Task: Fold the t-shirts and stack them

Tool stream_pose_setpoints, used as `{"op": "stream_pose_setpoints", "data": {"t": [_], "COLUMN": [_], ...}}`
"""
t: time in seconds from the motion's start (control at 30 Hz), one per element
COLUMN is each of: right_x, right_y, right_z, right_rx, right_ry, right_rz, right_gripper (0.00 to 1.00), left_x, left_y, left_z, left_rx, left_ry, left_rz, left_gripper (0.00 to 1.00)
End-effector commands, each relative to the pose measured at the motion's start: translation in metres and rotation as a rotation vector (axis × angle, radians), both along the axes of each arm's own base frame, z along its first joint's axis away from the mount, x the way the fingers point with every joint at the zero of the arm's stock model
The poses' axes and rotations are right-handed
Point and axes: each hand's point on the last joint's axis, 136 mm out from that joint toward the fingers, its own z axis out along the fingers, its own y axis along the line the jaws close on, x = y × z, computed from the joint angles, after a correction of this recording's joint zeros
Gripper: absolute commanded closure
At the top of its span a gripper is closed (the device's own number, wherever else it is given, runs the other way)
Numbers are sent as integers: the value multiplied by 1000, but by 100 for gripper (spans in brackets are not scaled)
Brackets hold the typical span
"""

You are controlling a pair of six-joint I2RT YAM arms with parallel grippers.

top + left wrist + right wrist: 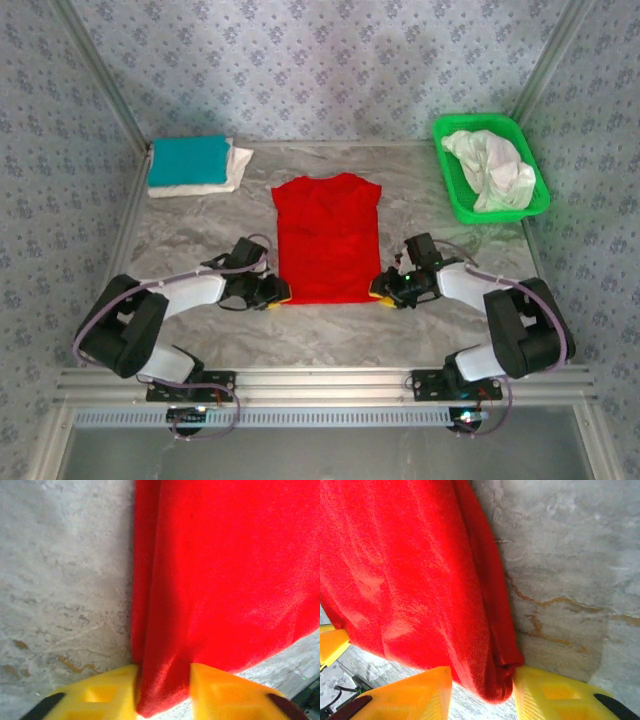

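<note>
At counter centre: the red shirt [327,240] lies flat on the grey marbled counter [330,335], sleeves folded in, making a long upright rectangle with the collar at the far end.
Near left corner of it: the left tool [283,292] sits low on the counter. In the left wrist view its yellow fingers [110,690] sit on either side of a bunched fold of red cloth, so it is closing on the red shirt.
Near right corner of it: the right tool [378,290] mirrors the left one. In the right wrist view its yellow fingers [555,695] straddle the rolled hem corner of the red shirt.
Far left: a folded teal shirt [188,160] rests on top of a folded white shirt [228,175].
Far right: a green basket [500,213] holds crumpled white cloth [490,170], well apart from the red shirt.
</note>
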Motion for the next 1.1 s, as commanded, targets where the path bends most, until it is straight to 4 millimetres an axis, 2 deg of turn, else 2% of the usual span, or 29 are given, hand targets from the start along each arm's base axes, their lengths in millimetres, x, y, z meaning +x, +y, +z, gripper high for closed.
{"op": "stream_pose_setpoints", "data": {"t": [0.0, 0.17, 0.23, 0.33, 0.4, 0.57, 0.73, 0.8, 0.93, 1.07], "right_x": [5, 7, 5, 4, 4, 8, 20, 25, 29, 22], "right_y": [4, 2, -2, -11, -12, -5, 0, 3, 4, 7], "right_z": [-1, 1, 0, -4, -6, -10, 0, 9, 23, 23], "right_rx": [2, -15, -30, -66, -55, -50, -35, -27, -27, -13], "right_ry": [5, -3, 0, 3, 8, 12, -32, -59, -90, -86], "right_rz": [-5, -19, -35, -69, -77, -57, -53, -46, -16, 5], "right_gripper": [63, 64, 60, 48, 48, 60, 91, 98, 100, 100], "left_x": [13, 14, 15, 17, 17, 19, 21, 22, 28, 29], "left_y": [-3, 0, 2, 1, 1, -2, -1, -1, 3, 4], "left_z": [6, 8, 8, 6, 4, 3, 5, 8, 18, 29], "left_rx": [13, 39, 49, 51, 52, 44, 47, 40, 44, 37], "left_ry": [-43, -48, -52, -55, -51, -52, -62, -75, -126, -169], "left_rz": [6, 2, 4, 3, 4, -1, 3, 0, 2, -10], "left_gripper": [74, 82, 83, 88, 97, 100, 100, 100, 100, 100]}}
